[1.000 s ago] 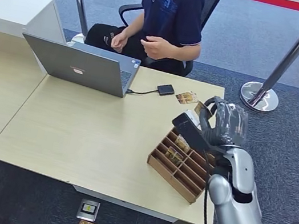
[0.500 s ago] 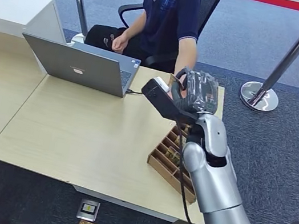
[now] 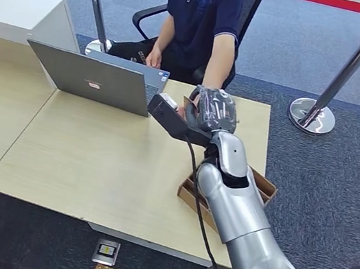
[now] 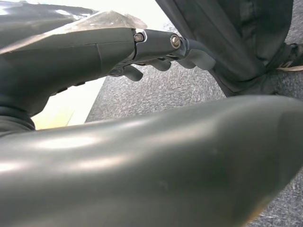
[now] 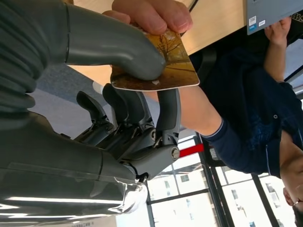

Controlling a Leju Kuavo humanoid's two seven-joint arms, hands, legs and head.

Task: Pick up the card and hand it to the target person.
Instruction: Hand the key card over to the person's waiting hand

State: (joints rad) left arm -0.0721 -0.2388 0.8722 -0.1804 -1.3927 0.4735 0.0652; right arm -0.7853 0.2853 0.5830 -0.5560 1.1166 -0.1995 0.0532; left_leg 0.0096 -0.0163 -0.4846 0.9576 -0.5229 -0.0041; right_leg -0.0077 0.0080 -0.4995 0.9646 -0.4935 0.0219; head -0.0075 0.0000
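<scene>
The card (image 5: 168, 66) is pinched flat between the thick thumb and a dark finger of the right hand (image 3: 213, 110), held out over the far side of the desk (image 3: 85, 153) toward the seated person (image 3: 204, 13). It sticks out past the thumb, probably so that a free edge is there to be taken. The person's hand (image 5: 153, 14) has its fingertips on that edge, so the handover looks almost complete; the robot's hold would have to loosen next. The wooden tray (image 3: 263, 187) lies behind the arm, near the desk's right edge, and the laptop (image 3: 93, 77) is off to the left. The left hand (image 4: 157, 52) hangs beside the desk, its fingers loosely curled with nothing in them.
</scene>
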